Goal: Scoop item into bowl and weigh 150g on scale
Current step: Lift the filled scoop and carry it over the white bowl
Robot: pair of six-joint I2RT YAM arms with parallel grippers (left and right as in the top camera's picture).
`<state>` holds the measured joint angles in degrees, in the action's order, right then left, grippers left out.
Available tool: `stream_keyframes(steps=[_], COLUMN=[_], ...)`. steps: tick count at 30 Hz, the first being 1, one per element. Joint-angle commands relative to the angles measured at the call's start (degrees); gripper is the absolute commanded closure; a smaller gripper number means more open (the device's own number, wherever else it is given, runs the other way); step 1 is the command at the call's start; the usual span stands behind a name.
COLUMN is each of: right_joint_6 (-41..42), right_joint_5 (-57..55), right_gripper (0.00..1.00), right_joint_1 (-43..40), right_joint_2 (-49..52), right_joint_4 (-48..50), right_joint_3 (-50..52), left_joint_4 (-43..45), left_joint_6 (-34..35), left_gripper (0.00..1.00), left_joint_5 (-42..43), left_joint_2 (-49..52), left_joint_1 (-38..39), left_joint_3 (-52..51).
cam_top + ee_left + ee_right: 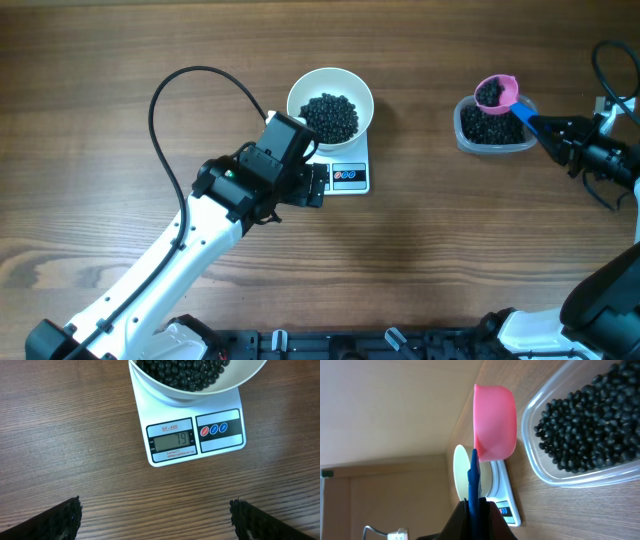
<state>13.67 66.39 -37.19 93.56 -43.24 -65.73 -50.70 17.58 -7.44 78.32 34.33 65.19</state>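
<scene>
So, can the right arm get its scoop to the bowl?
Probably yes: the right gripper holds the scoop by the tub, bare table lies between it and the bowl, and the open left gripper is beside the scale.

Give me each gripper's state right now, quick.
Left gripper: open, holding nothing, next to the scale.
Right gripper: closed on the blue handle of the pink scoop.

Bowl [346, 78] of beans [330, 117] on scale [349, 177], scoop [511, 92] at tub [462, 136]
</scene>
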Motion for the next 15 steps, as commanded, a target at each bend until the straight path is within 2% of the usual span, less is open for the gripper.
stream_keyframes(steps=[1,7,15], right_joint_6=[0.0,1.8,7.7], right_joint_5=[5.4,8.7,8.7], right_gripper=[0.96,0.96,0.96], right_joint_1=[0.2,3.6,16.4], right_joint_2=[-0.8,-1.4,-1.4], right_joint_4=[0.1,0.3,6.2], right_joint_3=[-0.3,-0.3,-0.3], left_joint_4=[0.2,0.2,0.2], left_joint_6=[-0.9,-0.9,-0.9], left_gripper=[0.0,0.0,0.0], left_joint_5=[0.3,0.3,0.3], left_joint_2=[0.5,0.5,0.5], left_joint_1=[-0.5,-0.5,-0.5], left_joint_3=[-0.4,-0.4,-0.4])
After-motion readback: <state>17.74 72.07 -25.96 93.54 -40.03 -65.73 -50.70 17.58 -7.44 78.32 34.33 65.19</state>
